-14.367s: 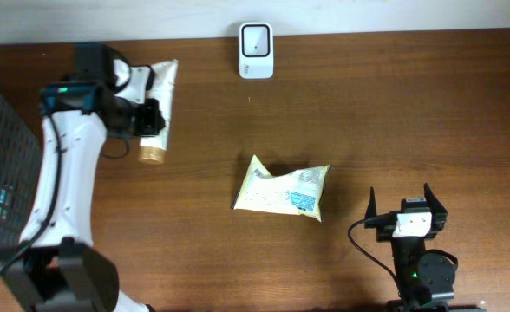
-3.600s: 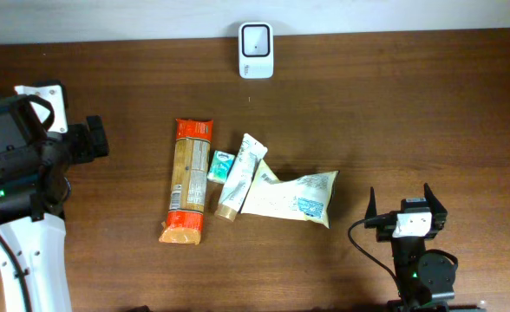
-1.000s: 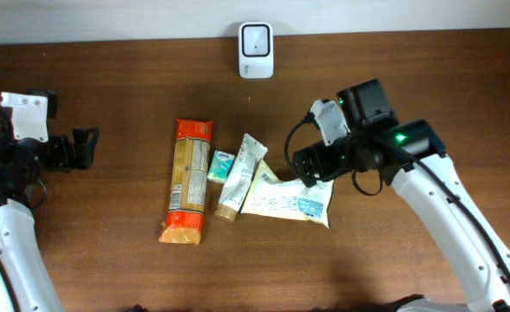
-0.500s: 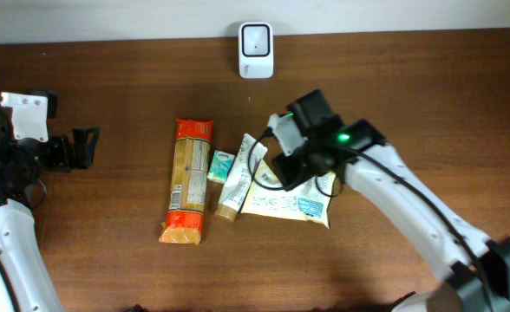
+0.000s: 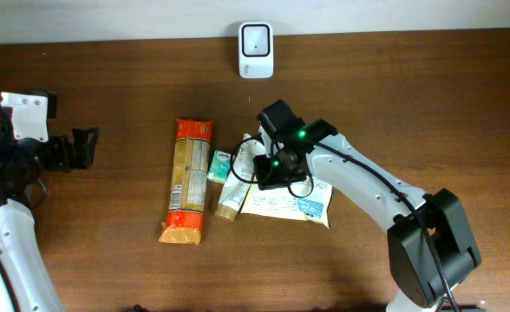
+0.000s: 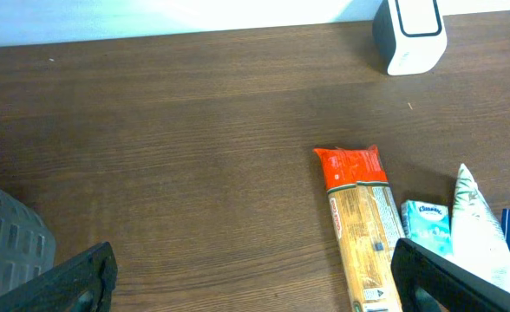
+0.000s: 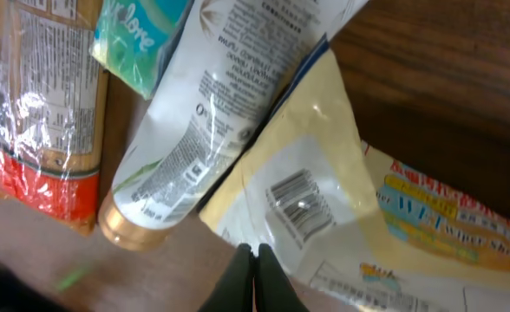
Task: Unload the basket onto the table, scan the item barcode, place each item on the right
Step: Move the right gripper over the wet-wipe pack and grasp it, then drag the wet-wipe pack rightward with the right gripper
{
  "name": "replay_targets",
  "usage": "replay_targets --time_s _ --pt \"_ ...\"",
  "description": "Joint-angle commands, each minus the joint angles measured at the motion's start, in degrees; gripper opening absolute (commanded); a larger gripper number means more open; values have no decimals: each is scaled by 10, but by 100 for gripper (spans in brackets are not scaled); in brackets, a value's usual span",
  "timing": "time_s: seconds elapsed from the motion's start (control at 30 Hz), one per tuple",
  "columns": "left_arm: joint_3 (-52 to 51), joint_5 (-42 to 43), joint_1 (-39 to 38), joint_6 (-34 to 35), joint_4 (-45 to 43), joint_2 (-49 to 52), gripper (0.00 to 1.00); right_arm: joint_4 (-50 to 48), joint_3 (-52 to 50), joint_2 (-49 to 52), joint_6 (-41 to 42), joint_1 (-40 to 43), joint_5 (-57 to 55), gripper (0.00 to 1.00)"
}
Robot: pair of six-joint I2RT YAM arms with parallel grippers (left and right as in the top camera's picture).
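**Pincer state.** The right pincer [image 7: 251, 256] has its fingers pressed fully together, tips at the edge of the yellow bag [image 7: 342, 173]. No fold is visibly caught between them, so treat the grip as unconfirmed. The left pincer [image 6: 253, 260] is spread wide and holds nothing, far to the left of the scanner [image 5: 256, 50].

**Item position.** The bag lies on the worktop [image 5: 428, 104], well apart from the scanner on its robot side, with the barcode [image 7: 300, 201] facing up.

**Hazards.**
- If you lift now, the pincer may come away empty, or a thin pinch may slip and drop the bag.
- The tube [image 7: 212, 113] touches the bag's corner, so dragging the bag may carry the tube along.
- Wrinkled film over the barcode may defeat the scan.
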State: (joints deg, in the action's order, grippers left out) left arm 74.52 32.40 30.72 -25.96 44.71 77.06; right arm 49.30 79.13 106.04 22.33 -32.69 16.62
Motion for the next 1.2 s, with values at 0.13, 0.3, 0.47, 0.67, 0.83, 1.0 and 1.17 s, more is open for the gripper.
replay_targets --time_s 0.13,0.3,0.47,0.67,0.83,1.0,1.17 --pt "5 8 2 -9 -1 2 99 48 13 8 9 -3 -53 4" --pt "5 8 2 -9 -1 2 99 56 13 38 2 17 -84 4" --pt "5 8 2 -9 -1 2 99 60 12 95 -72 81 -22 4" --pt "5 8 2 -9 -1 2 99 69 13 113 -135 142 -12 5" --pt "5 8 2 -9 -1 2 99 145 109 89 -207 169 -5 18" --pt "5 8 2 -9 -1 2 99 219 204 83 -230 141 -3 11" --pt "5 8 2 -9 -1 2 99 209 184 88 -230 84 -8 7"
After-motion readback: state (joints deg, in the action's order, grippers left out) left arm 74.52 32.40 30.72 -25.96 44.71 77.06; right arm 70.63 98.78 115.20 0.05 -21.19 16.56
